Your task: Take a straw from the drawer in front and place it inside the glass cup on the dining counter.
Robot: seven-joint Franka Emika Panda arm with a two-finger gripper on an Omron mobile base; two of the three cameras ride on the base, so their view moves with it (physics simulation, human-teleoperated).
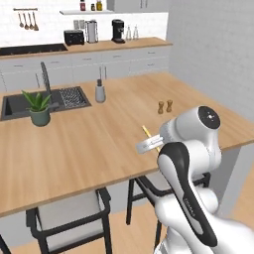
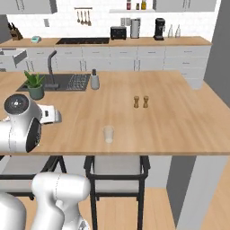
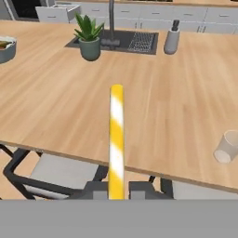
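Wood counter point(image 3: 56, 102) lies below the gripper point(image 3: 116, 188), clamped on the straw point(image 3: 116, 139); the cup point(image 3: 228, 146) sits well aside (a slim straw may tilt and miss its mouth).

White brick walls point(image 1: 208, 44), grey cabinets point(image 2: 134, 58) (bar handles), light wooden floor point(image 2: 157, 206).

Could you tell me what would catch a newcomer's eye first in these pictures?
First the yellow-and-white straw, pinched in the shut jaws of the gripper and pointing out over the near edge of the dining counter. Next the glass cup, standing alone on the bare wood near that edge, off to one side of the straw. Further back, a green potted plant sits beside the dark sink.
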